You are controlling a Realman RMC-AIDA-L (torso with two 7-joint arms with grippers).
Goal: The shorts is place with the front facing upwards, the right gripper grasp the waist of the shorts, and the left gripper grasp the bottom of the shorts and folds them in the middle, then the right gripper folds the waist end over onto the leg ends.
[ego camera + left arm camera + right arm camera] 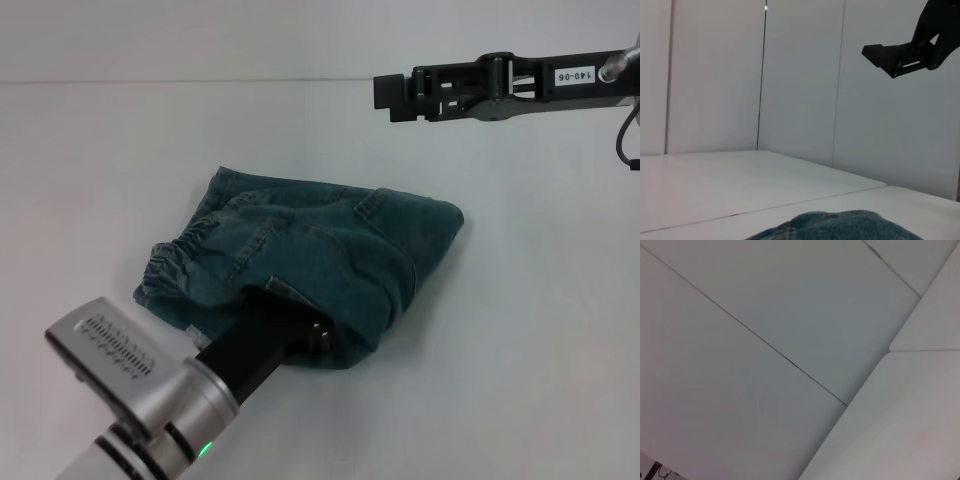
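Observation:
The blue denim shorts [320, 255] lie folded over on the white table [520, 330], with the elastic waist [165, 262] towards the left. My left gripper [300, 335] reaches in from the near left, and its tip is tucked under the shorts' near edge, covered by the fabric. In the left wrist view only a hump of the denim shorts [840, 225] shows. My right gripper [388, 93] hangs high above the table behind and to the right of the shorts, touching nothing. The same right gripper [885, 57] shows from the left wrist, up in the air. The right wrist view shows only bare panels.
The white table [715, 185] spreads around the shorts on all sides. White wall panels [800, 75] stand behind it. Nothing else lies on the surface.

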